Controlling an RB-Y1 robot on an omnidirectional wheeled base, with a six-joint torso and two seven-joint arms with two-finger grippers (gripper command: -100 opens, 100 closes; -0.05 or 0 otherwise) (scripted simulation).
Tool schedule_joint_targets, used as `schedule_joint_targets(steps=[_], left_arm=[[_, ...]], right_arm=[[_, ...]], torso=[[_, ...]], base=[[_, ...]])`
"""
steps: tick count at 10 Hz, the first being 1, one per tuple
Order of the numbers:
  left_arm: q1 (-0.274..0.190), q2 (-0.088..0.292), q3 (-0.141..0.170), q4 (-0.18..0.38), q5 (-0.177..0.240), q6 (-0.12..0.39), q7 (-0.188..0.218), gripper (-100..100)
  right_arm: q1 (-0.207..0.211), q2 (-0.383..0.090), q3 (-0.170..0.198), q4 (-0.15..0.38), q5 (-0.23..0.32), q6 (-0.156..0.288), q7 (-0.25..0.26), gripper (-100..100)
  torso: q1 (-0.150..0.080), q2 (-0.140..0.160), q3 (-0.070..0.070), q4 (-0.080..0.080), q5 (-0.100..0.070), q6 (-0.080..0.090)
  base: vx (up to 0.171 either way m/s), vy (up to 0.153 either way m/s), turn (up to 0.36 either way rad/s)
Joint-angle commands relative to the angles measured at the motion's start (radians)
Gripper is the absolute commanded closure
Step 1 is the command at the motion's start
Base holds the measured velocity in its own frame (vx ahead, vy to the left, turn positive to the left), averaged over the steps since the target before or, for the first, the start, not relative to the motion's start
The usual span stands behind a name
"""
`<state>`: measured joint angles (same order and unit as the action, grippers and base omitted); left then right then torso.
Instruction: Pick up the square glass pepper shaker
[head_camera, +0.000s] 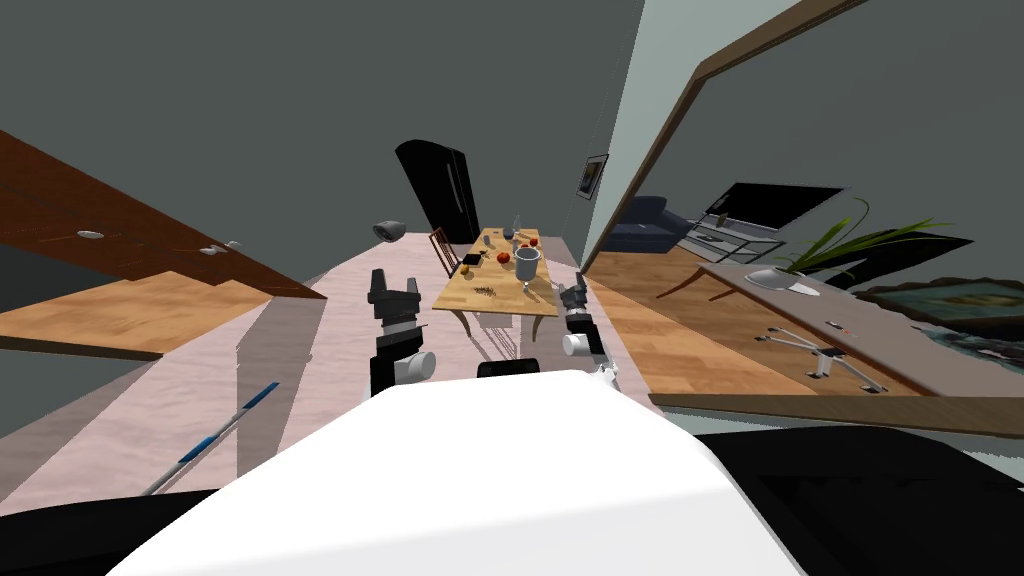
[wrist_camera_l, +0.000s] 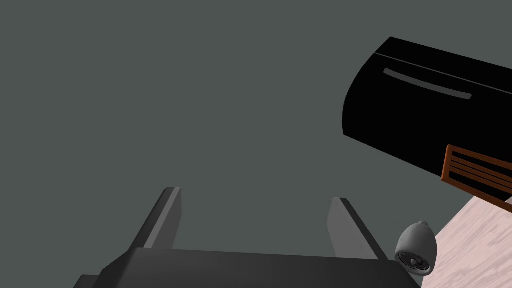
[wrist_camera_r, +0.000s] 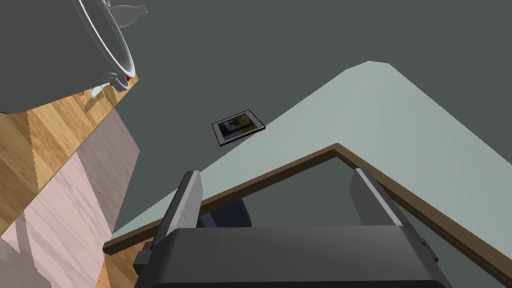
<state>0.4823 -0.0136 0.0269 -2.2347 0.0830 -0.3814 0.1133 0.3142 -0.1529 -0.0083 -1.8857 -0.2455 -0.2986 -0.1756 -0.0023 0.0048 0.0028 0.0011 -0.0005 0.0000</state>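
Obs. The robot stands on the pale floor short of the wooden surface (head_camera: 495, 295). Both arms are raised forward, one to either side of the surface's near end. Judged stage: approach, with no grasp begun.

Left gripper (head_camera: 394, 282): jaws released, nothing between them. Its wrist camera looks past them at a grey wall, the black fridge (wrist_camera_l: 425, 110) and a grey dome-shaped object (wrist_camera_l: 415, 248) near it. The arm is probably held high and clear so that it does not snag the chair (head_camera: 441, 250) on that side of the surface.

Right gripper (head_camera: 572, 290): jaws likewise released and empty. It hangs just off the near corner of the surface. Its wrist view shows the wooden edge and a large grey goblet (wrist_camera_r: 60, 50) close by, with a bottle (wrist_camera_r: 127, 12) beyond. Being nearer the load, this is probably the working arm. Jaws spread ahead of time would suit closing on the flat sides of a square body.

Pepper shaker: presumably among the small pieces toward the far end of the surface, beyond the grey goblet and the red fruit (head_camera: 503, 257). A small grey upright piece (head_camera: 487, 241) is my best candidate, but it is too small to confirm as square or glass.

Risk, my judgement: the goblet stands between the right gripper and the far end. The reach probably has to pass beside or over it, or the base must close in first.
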Motion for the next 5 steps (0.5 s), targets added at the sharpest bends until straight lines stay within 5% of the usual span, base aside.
schedule_joint_targets(steps=[1, 5], left_arm=[[0.000, 0.000, 0.000, 0.000, 0.000, 0.000, 0.000, 0], [0.000, 0.000, 0.000, 0.000, 0.000, 0.000, 0.000, 0]], right_arm=[[-0.011, 0.001, -0.004, 0.021, -0.010, 0.011, -0.034, -100], [-0.055, -0.004, -0.018, 0.123, -0.053, 0.030, -0.136, -100]], torso=[[0.000, 0.000, 0.000, 0.000, 0.000, 0.000], [0.001, -0.001, 0.000, 0.000, 0.000, 0.000]], base=[[-0.076, -0.028, 0.032], [-0.070, -0.010, 0.041]])
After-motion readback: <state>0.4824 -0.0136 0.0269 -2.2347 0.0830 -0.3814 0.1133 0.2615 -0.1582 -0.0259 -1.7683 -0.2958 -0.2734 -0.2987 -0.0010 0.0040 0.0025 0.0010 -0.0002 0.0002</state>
